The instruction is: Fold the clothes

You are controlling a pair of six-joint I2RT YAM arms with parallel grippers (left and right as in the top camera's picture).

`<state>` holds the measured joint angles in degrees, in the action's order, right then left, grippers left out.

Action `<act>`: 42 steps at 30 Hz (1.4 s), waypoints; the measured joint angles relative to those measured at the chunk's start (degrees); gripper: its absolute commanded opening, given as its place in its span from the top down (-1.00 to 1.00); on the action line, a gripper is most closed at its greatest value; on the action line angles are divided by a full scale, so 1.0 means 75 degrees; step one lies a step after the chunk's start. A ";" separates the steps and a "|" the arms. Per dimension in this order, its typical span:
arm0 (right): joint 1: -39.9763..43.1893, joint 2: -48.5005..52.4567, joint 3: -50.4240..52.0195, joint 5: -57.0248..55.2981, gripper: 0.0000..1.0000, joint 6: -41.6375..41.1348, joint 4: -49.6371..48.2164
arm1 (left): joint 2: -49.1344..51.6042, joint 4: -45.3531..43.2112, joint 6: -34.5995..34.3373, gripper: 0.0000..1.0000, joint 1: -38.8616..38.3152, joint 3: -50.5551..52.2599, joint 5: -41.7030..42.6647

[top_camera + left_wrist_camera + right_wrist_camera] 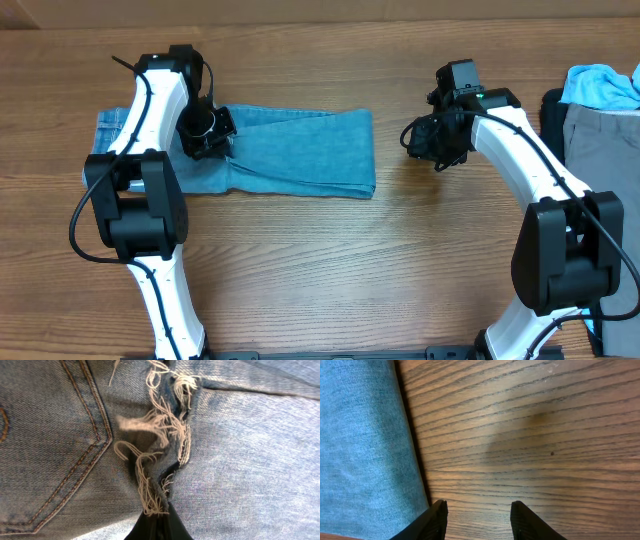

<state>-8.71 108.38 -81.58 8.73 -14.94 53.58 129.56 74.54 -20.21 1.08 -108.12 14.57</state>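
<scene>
The jeans (pixel 300 150) are lying folded on the table (pixel 400 270), left of centre. The left gripper (pixel 205 132) is sitting low over the denim beside a stitched pocket (pixel 55 445) and a frayed tear (pixel 160 460); it is closed. The right gripper (pixel 477 522) is hovering over bare wood just beside the jeans, fingers apart, holding nothing. A grey garment (pixel 600 140) and a sky-blue garment (pixel 600 85) are lying at the table's right edge.
</scene>
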 measured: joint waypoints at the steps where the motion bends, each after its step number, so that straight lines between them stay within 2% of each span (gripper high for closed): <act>1: 0.0000 0.0000 0.0000 0.0000 0.10 0.0000 0.0000 | 0.0000 0.0000 0.0050 0.92 0.0000 -0.0044 0.0003; 5: 0.0000 0.0000 0.0000 0.0000 0.11 0.0000 -0.0003 | 0.0000 0.0038 0.0122 0.91 0.0000 -0.0251 0.0026; 11: 0.0000 0.0000 0.0000 0.0000 0.10 0.0003 -0.0003 | 0.0000 0.0131 0.0163 0.64 0.0000 -0.0460 0.0055; 14: 0.0000 0.0000 0.0000 0.0000 0.10 0.0000 -0.0003 | 0.0000 0.0146 0.0175 0.62 0.0000 -0.0493 0.0058; 25: 0.0000 0.0000 0.0000 0.0000 0.10 0.0003 0.0003 | 0.0000 0.0082 0.0175 0.77 0.0000 -0.0493 0.0055; 28: 0.0000 0.0000 0.0000 0.0003 0.11 0.0000 0.0006 | 0.0000 0.0087 0.0178 0.92 0.0000 -0.0493 0.0058; 35: 0.0000 0.0000 0.0000 -0.0003 0.10 0.0003 0.0047 | 0.0000 -0.0233 0.0245 0.92 0.0000 -0.0533 0.0041; 42: 0.0000 0.0000 0.0000 -0.0207 0.10 0.0000 0.0079 | 0.0017 0.0475 0.0600 0.92 -0.0055 -0.1929 -0.0006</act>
<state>-8.71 108.38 -81.58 7.18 -14.94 54.17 129.69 78.11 -15.70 0.67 -122.58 14.52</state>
